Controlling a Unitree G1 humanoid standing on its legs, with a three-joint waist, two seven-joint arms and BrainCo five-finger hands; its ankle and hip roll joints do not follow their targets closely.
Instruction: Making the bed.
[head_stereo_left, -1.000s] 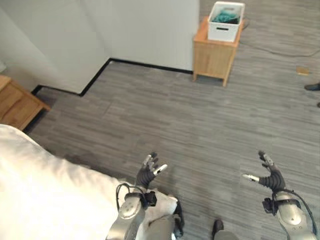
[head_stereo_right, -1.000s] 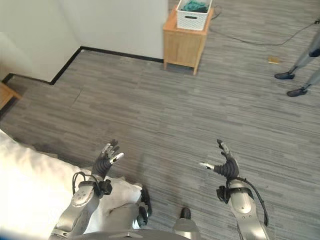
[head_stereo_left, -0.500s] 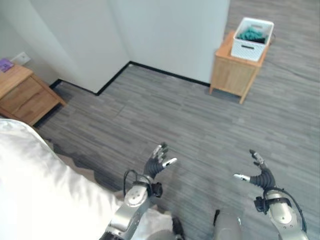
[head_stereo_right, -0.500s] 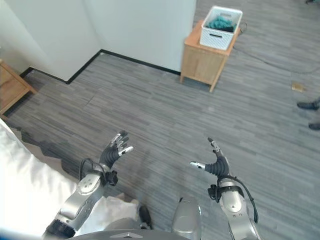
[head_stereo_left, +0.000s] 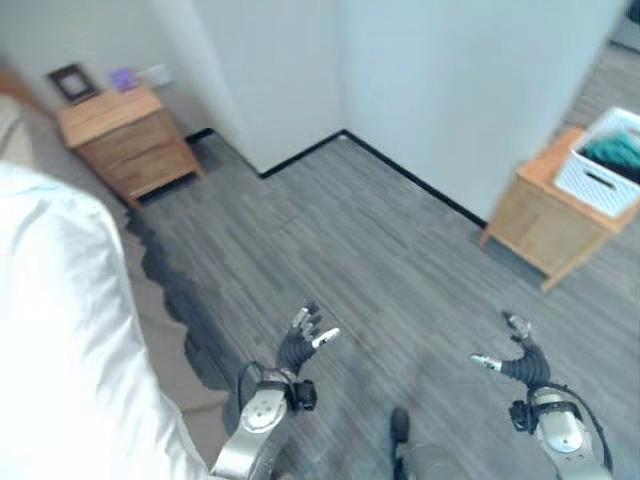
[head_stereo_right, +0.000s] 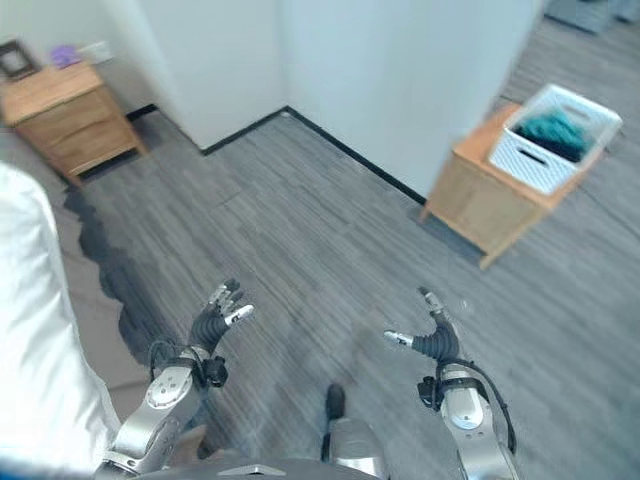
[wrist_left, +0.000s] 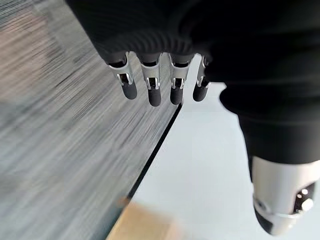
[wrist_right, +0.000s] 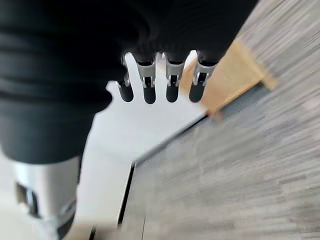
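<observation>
i'm looking down at the grey plank floor with the bed as my reference. its white cover fills the left side of the head views and a tan band of the bed's side runs along its floor edge. my left hand hangs over the floor just off the bed's side, fingers straight and relaxed, nothing in it, not touching the cover. my right hand is well apart from the bed, also spread loose and holding nothing. beyond the bed's far end stands a wooden nightstand against the white wall. well away from the bed, a second wooden cabinet carries a white basket with teal cloth inside.
</observation>
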